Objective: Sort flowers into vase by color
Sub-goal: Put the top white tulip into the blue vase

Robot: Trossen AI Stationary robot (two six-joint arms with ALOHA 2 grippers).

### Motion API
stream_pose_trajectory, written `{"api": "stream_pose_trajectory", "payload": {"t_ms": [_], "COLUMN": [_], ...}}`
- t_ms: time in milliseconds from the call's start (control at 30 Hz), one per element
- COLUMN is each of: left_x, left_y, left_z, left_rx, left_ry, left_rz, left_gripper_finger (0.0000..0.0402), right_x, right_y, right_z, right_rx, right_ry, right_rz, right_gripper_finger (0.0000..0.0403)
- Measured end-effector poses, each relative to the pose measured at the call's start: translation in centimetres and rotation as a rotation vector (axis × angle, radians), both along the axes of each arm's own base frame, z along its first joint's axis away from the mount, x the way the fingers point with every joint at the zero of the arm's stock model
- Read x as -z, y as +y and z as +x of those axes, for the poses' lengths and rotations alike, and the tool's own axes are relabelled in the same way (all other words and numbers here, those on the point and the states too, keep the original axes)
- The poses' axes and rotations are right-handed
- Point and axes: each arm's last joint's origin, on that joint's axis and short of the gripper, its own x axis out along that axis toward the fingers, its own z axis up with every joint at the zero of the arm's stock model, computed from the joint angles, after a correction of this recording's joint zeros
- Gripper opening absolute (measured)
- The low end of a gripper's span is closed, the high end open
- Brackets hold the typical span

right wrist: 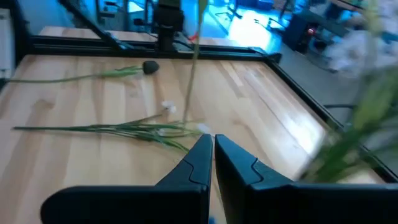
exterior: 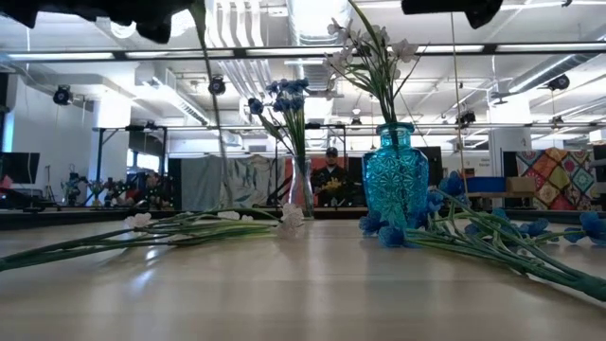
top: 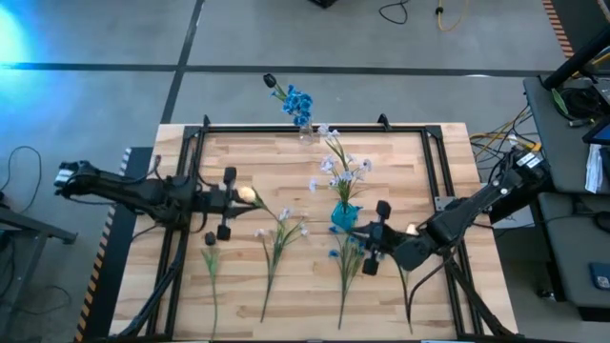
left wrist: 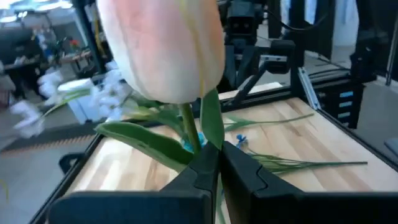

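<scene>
A cream-pink tulip (left wrist: 165, 46) stands upright in my left gripper (top: 240, 197), which is shut on it over the table's left half. Its stem (exterior: 213, 114) hangs down toward the wood. My right gripper (top: 360, 232) is shut with nothing in it and points left, just near of the blue glass vase (top: 343, 215). That vase holds white-pink sprays (top: 338, 162). A clear vase (exterior: 301, 194) at the far edge holds blue flowers (top: 296, 101) and a black bud (top: 270, 81). Several stems lie flat on the near half of the table. My left gripper pinches the tulip's stem just below the head (left wrist: 191, 132) between its two fingers. The fingers come in level from the table's left and lie across the stem. The tulip is upright, head above the fingers, with a leaf (left wrist: 143, 140) spreading beside them and the stem hanging below.
On the wood lie a black-bud stem (top: 211, 262), a white spray (top: 279, 238), a blue-flowered stem (top: 348, 259) and a stem under the right arm (top: 407, 286). A black metal frame (top: 315, 128) rims the table. People show in the room behind in the low view.
</scene>
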Motion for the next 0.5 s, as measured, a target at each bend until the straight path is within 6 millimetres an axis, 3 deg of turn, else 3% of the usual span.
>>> {"api": "stream_pose_trajectory", "payload": {"t_ms": [267,500], "left_x": [0.5,0.8], "left_y": [-2.7,-3.8], "left_z": [3.3,6.6], "left_rx": [0.007,0.004], "left_ry": [0.029,0.086], "left_rz": [0.102,0.141], "left_gripper_finger": [0.0,0.0], "right_x": [0.0,1.0], "right_y": [1.4,1.7], "right_z": [2.6,5.6], "right_rx": [-0.03,-0.007], "right_ry": [0.0,0.04], "right_rz": [-0.03,-0.038], "right_gripper_finger": [0.0022,0.0099]}}
